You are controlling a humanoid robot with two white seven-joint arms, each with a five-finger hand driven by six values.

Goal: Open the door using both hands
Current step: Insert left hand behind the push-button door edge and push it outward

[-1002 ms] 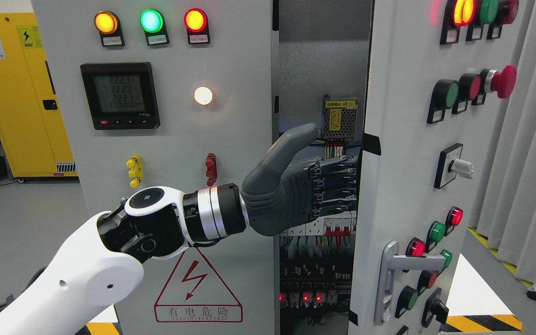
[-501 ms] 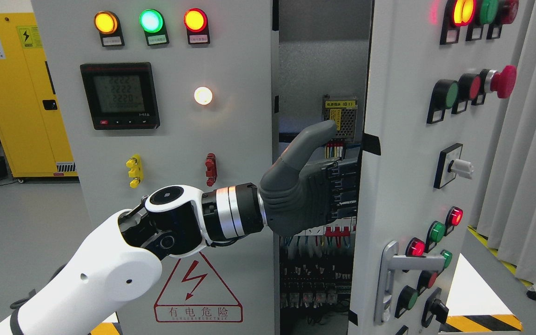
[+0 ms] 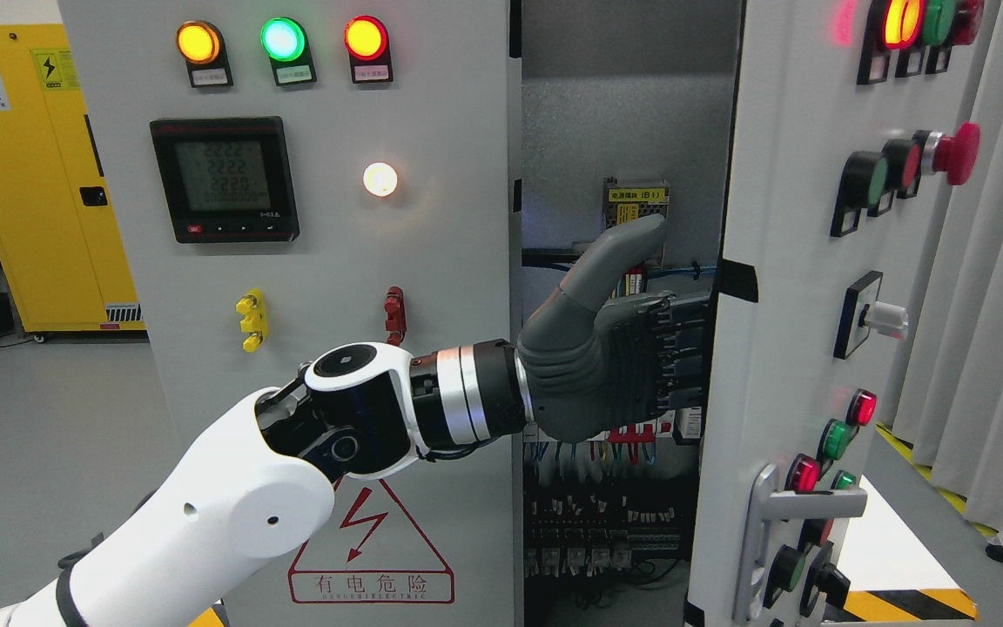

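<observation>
Right door (image 3: pixel 780 287) partly open, wiring visible in the gap; left hand (image 3: pixel 615 366) reaches in, fingers extended flat against the door's inner edge, holding nothing. More swing left.

Grey metal cabinet door (image 3: pixel 789 261) with coloured buttons and silver handle, standing ajar, its inner edge just right of the left hand (image 3: pixel 606 366)

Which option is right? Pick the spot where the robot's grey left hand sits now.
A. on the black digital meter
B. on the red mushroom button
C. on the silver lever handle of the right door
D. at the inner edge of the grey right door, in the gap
D: the grey left hand reaches into the gap, fingers against the inner edge of the partly open grey right door, thumb raised.
</observation>
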